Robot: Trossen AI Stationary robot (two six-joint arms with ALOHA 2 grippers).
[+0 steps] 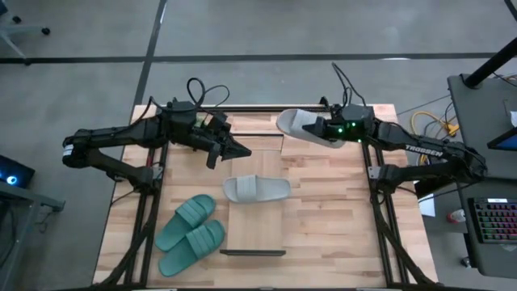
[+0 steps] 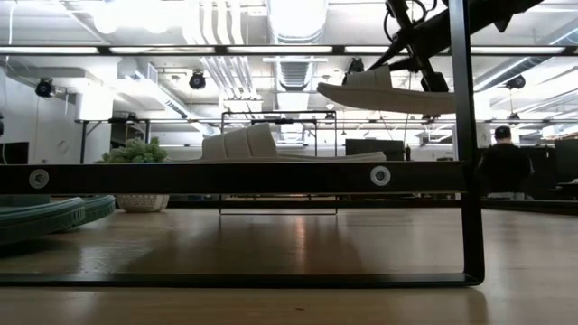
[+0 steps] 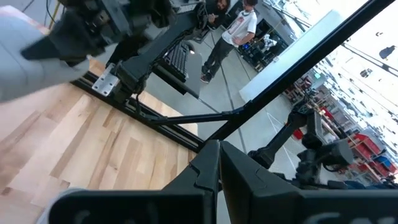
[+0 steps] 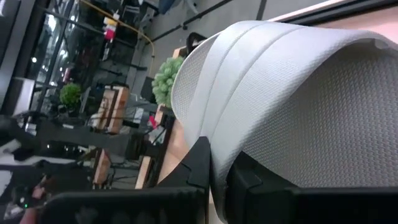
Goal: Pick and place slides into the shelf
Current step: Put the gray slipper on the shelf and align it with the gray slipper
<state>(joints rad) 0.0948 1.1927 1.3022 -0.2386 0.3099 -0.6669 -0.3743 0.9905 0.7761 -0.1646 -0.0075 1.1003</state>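
Observation:
One light grey slide [image 1: 299, 123] is lifted to the right of the far end of the shelf [image 1: 254, 234], and my right gripper [image 1: 325, 129] is shut on it. The low view shows this slide [image 2: 384, 95] in the air, about level. The second grey slide [image 1: 256, 189] lies flat on the shelf's plank, near its middle. Both teal-green slides [image 1: 190, 234] rest side by side on the tabletop, left of the shelf. My left gripper [image 1: 236, 150] is shut and holds nothing, left of the shelf's far part, pointing right. My right gripper pinches the lifted grey slide between its two fingers [image 4: 200, 163] at the slide's edge [image 4: 219, 149], beside the ridged strap [image 4: 249, 56]. It comes at the slide roughly level from the table's right side. The slide is clear of table and shelf.
Black metal frames stand along the table's left [image 1: 149, 210] and right [image 1: 380, 218] sides. The shelf's near black end frame [image 2: 465, 135] fills the low view. Bare tabletop lies right of the shelf [image 1: 331, 218]. A person [image 3: 233, 31] stands in the room beyond.

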